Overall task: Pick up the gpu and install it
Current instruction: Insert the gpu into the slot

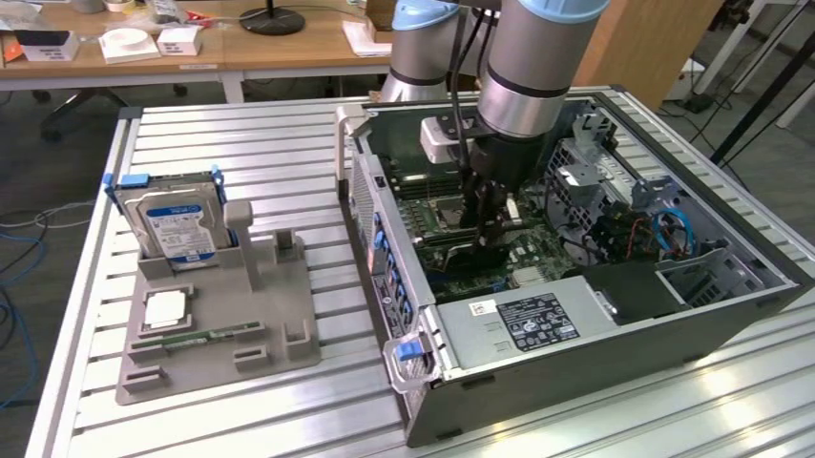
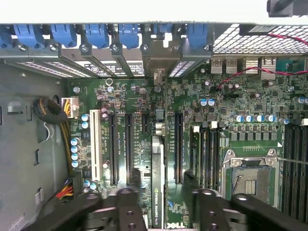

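The gripper (image 2: 161, 202) sits closest to the wrist camera, its two dark fingers (image 2: 126, 207) spread on either side of the gpu (image 2: 157, 180), which stands on edge in a motherboard slot, seen from above as a thin black strip with a label running along it. The jaws are parted with a small gap on each side of the card; whether the pads touch it I cannot tell, and nothing is lifted. The card's silver bracket (image 2: 160, 57) reaches the rear wall of the case among the blue slot clips (image 2: 98, 34). Empty expansion slots (image 2: 120, 149) lie beside the card on one side, and the bare processor socket (image 2: 250, 175) lies on the other.

In the exterior view the arm (image 1: 535, 67) comes straight down into the open computer case (image 1: 612, 334), which lies on its side on the slatted metal bench (image 1: 229, 134). The gripper (image 1: 491, 239) hangs low over the green motherboard (image 1: 446, 215), near the case's middle. On the exterior view's left, well apart from the case, a grey holder tray (image 1: 274, 329) carries a hard drive (image 1: 176, 227) standing upright in its rack, a small processor (image 1: 166, 309) lying flat, and a narrow green memory stick (image 1: 204, 337) just beside it.
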You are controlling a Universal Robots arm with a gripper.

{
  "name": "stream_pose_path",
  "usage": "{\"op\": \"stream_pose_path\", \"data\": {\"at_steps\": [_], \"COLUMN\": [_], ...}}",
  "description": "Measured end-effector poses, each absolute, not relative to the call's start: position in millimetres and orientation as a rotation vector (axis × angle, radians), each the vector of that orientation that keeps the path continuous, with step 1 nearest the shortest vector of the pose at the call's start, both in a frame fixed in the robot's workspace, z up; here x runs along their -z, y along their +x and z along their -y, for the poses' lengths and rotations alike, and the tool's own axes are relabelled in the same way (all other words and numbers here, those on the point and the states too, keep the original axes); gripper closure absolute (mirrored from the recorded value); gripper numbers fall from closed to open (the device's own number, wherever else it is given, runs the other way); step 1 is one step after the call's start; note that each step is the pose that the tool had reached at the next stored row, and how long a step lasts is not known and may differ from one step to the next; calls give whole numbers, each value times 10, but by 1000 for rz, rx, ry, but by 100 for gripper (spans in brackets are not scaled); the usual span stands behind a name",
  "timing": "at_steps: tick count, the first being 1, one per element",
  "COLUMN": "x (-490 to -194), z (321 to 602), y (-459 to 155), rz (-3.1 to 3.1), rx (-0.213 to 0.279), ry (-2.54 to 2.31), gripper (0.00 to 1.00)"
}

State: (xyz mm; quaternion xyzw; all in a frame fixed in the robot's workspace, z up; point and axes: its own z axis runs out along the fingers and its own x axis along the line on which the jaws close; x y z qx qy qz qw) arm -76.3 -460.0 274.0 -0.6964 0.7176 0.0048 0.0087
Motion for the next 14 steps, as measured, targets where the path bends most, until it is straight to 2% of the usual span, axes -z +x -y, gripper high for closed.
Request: {"op": "stream_pose_path", "data": {"at_steps": [1,2,4,7,9,14], "x": [-2740,-2740,-2741,-2741,-2741,-2742], "z": [4600,4600,4600,4600,4600,4600], "y": [-763,-763,-763,-763,-763,-763], "rz": [-2242,-2242,-2242,-2242,-2242,-2242], "rx": [-15,-15,-15,-15,-15,-15], "ry": [-2176,-2176,-2176,-2176,-2176,-2176], "gripper": [57,57,69,75,86,89]}}
